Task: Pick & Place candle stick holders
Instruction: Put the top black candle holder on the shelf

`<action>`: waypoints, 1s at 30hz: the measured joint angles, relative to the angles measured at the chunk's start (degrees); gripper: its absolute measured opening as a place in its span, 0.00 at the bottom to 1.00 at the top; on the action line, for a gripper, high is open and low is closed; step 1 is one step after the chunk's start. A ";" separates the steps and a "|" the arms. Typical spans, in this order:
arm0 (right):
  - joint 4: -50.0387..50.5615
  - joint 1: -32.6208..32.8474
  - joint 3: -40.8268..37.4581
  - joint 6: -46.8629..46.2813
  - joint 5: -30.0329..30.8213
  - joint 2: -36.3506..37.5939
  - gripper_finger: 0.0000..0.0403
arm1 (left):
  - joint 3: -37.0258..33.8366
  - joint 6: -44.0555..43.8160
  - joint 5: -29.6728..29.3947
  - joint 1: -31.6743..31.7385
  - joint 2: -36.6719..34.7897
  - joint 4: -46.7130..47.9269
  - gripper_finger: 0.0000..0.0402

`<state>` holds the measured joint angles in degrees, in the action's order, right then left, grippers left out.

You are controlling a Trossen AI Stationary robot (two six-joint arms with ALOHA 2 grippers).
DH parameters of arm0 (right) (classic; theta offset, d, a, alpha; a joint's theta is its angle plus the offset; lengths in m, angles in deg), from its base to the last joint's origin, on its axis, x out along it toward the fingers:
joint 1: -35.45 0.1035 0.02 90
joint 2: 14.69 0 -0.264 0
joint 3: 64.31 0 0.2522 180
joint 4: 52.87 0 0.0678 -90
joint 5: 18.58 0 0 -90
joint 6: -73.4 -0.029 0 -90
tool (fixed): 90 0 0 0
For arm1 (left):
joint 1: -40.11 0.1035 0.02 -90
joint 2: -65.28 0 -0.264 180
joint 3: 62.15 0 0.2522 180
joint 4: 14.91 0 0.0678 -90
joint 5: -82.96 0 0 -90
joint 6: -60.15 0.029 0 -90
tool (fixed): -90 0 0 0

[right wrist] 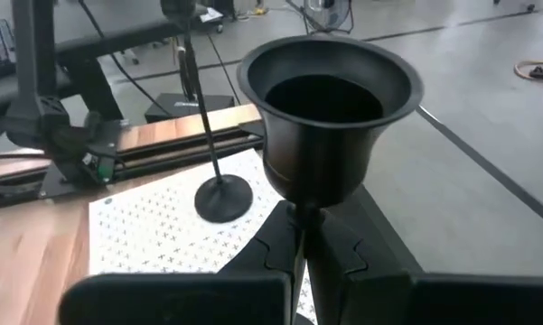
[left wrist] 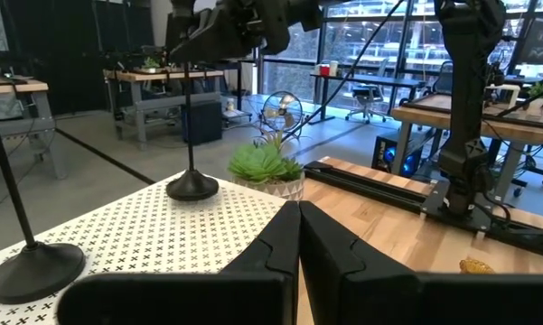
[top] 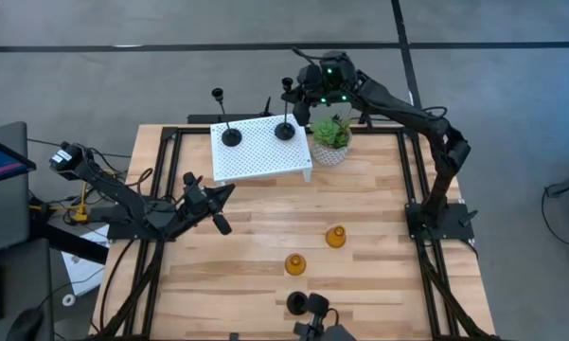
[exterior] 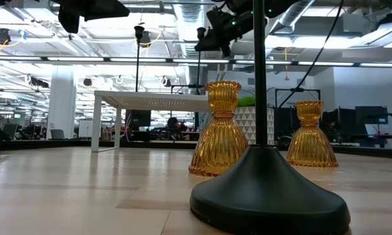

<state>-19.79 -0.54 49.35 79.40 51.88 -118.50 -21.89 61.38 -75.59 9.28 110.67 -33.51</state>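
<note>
Black holders: in the high view two stand on the white perforated stand [top: 262, 149], a third [top: 296, 303] and two amber ones [top: 335, 237] wait on the table [top: 379, 246]. Left gripper [top: 220, 224] idles, fingers together. Right wrist view: right gripper [right wrist: 300, 236] fingers pinch a black holder's stem [right wrist: 299, 215] over the stand, seemingly not released.

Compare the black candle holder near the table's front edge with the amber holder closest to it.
The black candle holder is dark and matte; the amber holder is translucent orange. The black one has a smooth, low round base and a thin tall stem; the amber one is a short ribbed cone. Both stand upright on the wooden table, ungripped.
</note>
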 joint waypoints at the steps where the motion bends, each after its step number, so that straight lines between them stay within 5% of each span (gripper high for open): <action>1: 0.46 -0.19 0.00 0.00 0.02 0.00 0.00 | 0.00 0.01 0.00 0.00 0.00 0.00 0.02; 17: 1.56 -0.56 0.00 0.57 0.55 -0.44 0.01 | 0.00 0.01 0.00 0.00 0.02 0.22 0.02; 30: 1.65 -0.34 0.00 0.59 1.59 -0.50 0.16 | 0.00 0.02 0.00 0.00 0.04 0.44 0.02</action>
<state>-18.14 -0.89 49.35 79.99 53.47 -119.00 -21.89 61.40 -75.59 9.28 110.71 -33.07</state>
